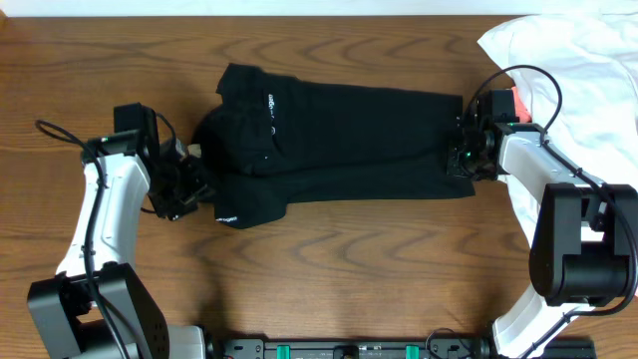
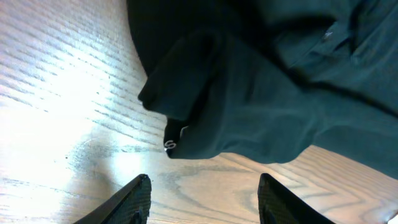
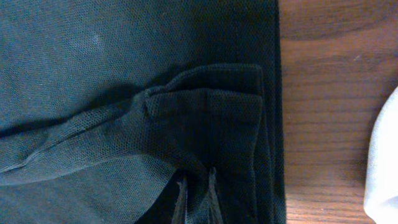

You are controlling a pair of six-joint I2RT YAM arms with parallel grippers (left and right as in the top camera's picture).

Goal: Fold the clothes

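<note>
Nearest the right wrist lens, the right gripper (image 3: 196,196) shows its jaws pinched almost together on a raised ridge of hem at one short end of the black garment (image 1: 349,140). At the garment's opposite end the left gripper (image 2: 205,205) hangs with jaws spread and empty over bare bench (image 1: 349,269), just short of a drooping lobe that carries the tiny white logo (image 2: 171,144). To fold cleanly, I judge the left jaws should go in low and take every layer of that lobe before either arm lifts, so both ends rise together. The garment lies flat mid-bench, its long axis running from arm to arm, bunched end toward the left arm, square hem toward the right. Beyond the hem end lies a white garment (image 1: 568,50).
</note>
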